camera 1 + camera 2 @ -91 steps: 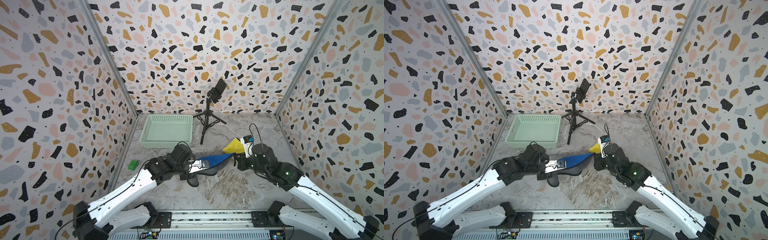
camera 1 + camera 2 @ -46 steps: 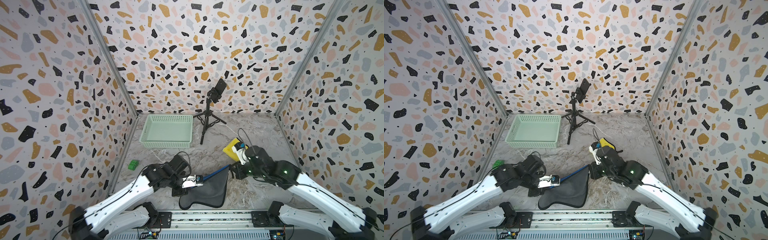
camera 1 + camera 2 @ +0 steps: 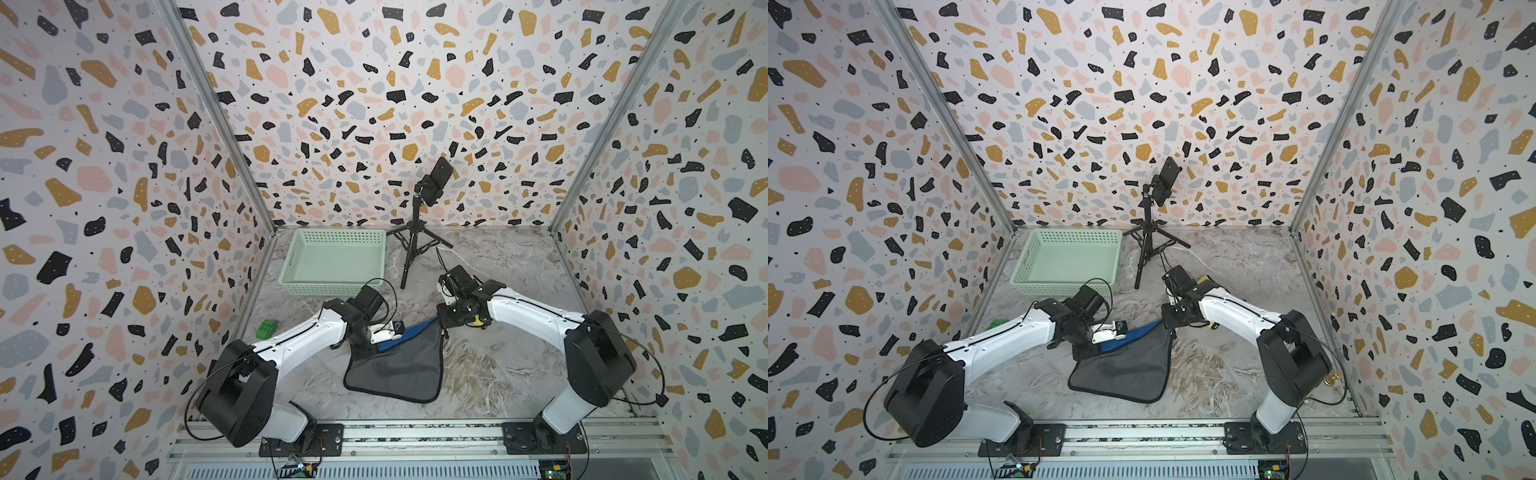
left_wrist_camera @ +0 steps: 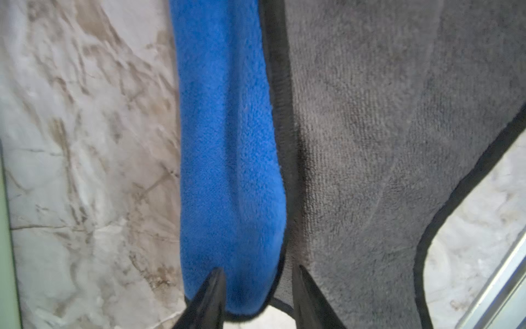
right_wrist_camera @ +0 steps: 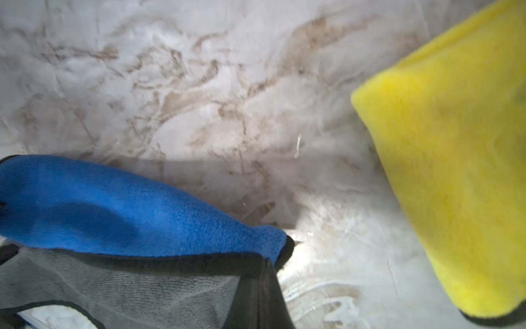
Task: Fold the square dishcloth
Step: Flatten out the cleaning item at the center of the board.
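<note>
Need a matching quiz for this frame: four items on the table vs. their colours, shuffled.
Things:
1. dishcloth
2. basket
3. small block
4. tripod

Colours:
a. black
b. bright green
c. grey with a blue strip along one edge
d. pale mint green

Pairs: 1-c, 2-d, 3-b, 4-a
</note>
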